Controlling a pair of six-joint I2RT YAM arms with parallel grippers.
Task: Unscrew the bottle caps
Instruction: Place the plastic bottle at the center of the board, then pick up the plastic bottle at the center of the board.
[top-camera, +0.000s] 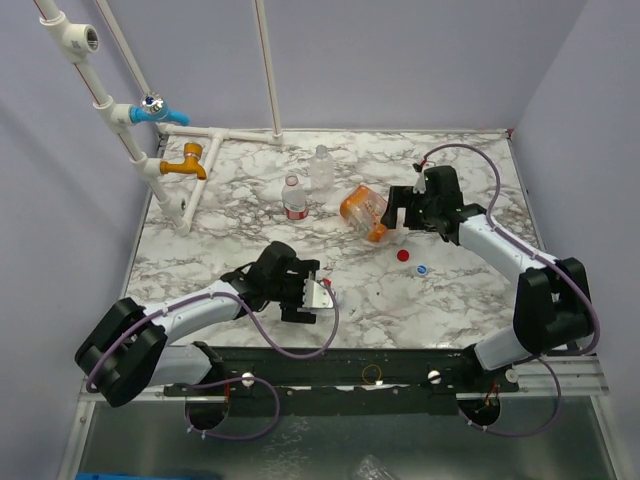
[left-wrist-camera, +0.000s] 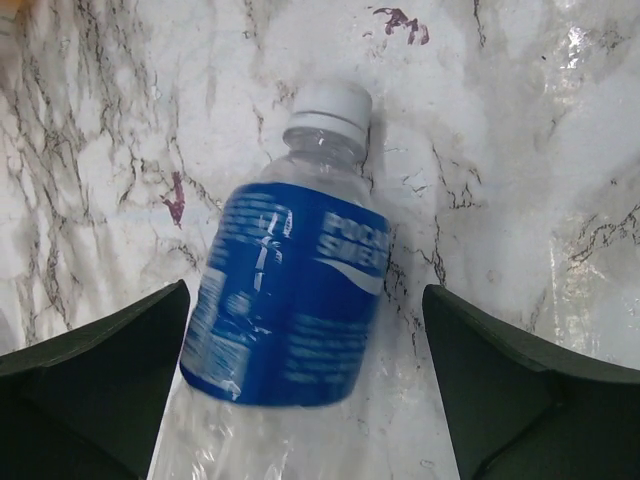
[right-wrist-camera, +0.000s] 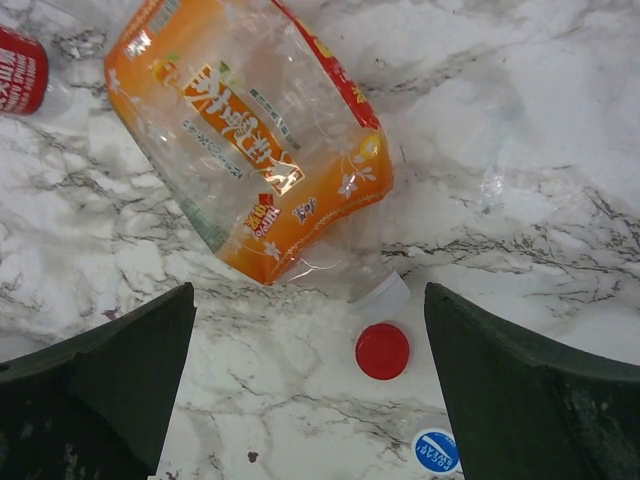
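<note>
Veined marble tabletop (left-wrist-camera: 520, 130), clear blue-labelled bottle (left-wrist-camera: 290, 290), round white cap (left-wrist-camera: 333, 102)

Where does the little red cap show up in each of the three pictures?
Top external: red cap right of centre, just below-right of the orange bottle.
Left wrist: not in it.
Right wrist: lower middle, beside the orange bottle's neck.
Shared landmark: the orange bottle, lying on its side.

Two upright bottles (top-camera: 294, 198) behind, squat bottle (top-camera: 364, 212) lying right of them, loose caps (top-camera: 404, 255) before it
</note>
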